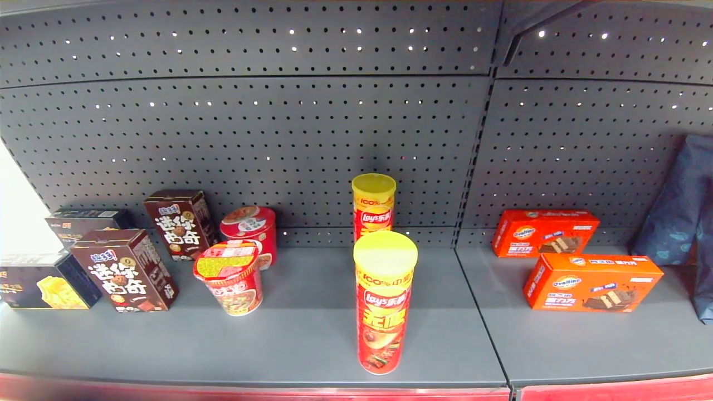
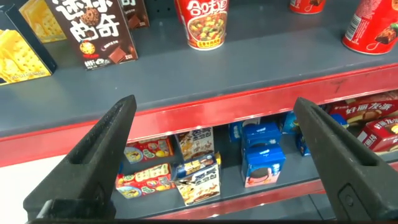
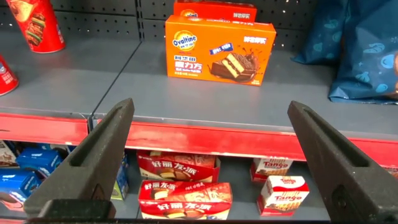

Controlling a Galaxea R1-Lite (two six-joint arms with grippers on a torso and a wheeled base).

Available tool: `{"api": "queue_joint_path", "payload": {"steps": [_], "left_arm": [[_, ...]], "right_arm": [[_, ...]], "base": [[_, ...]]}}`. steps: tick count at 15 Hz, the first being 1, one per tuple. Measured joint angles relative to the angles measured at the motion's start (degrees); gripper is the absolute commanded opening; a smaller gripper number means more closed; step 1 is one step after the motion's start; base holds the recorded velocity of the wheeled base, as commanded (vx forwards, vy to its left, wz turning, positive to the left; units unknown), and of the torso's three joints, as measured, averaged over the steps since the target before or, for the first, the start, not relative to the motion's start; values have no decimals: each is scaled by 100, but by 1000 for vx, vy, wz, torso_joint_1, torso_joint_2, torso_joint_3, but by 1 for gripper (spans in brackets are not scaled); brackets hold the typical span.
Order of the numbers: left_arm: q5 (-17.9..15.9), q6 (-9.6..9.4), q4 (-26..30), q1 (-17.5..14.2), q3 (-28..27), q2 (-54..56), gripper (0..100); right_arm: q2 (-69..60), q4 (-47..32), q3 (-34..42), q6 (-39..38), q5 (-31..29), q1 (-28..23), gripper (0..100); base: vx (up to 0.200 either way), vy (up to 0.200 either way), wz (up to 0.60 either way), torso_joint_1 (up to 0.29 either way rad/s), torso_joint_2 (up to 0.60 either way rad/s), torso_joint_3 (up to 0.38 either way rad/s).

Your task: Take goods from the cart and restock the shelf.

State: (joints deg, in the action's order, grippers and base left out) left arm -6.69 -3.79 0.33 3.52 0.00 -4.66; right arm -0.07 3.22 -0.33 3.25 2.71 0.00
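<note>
Grey shelf (image 1: pixel 289 340) carries a tall chip can (image 1: pixel 383 303) near its front edge. The left gripper (image 2: pixel 214 106) hangs spread and empty before the shelf. The right gripper (image 3: pixel 211 107), equally spread, faces the orange boxes (image 3: pixel 219 50); a careless placement could topple the can.

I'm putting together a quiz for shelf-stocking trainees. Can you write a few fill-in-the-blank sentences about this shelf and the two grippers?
1. The two upright chip cans on the shelf have ____ lids.
2. The number of orange boxes on the shelf's right section is ____.
3. The left gripper and the right gripper hold nothing, and their jaws are ____.
Missing words: yellow; two; open.
</note>
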Motion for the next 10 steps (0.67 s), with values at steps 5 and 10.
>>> {"api": "queue_joint_path", "payload": {"steps": [5, 10], "left_arm": [[0, -1, 2, 0, 0, 0, 100], [2, 0, 0, 0, 0, 0, 100]], "right_arm": [[0, 0, 0, 29, -2, 0, 100], [0, -24, -7, 38, 121, 0, 100]], "base": [[0, 0, 0, 0, 0, 0], [0, 0, 0, 0, 0, 0]]}}
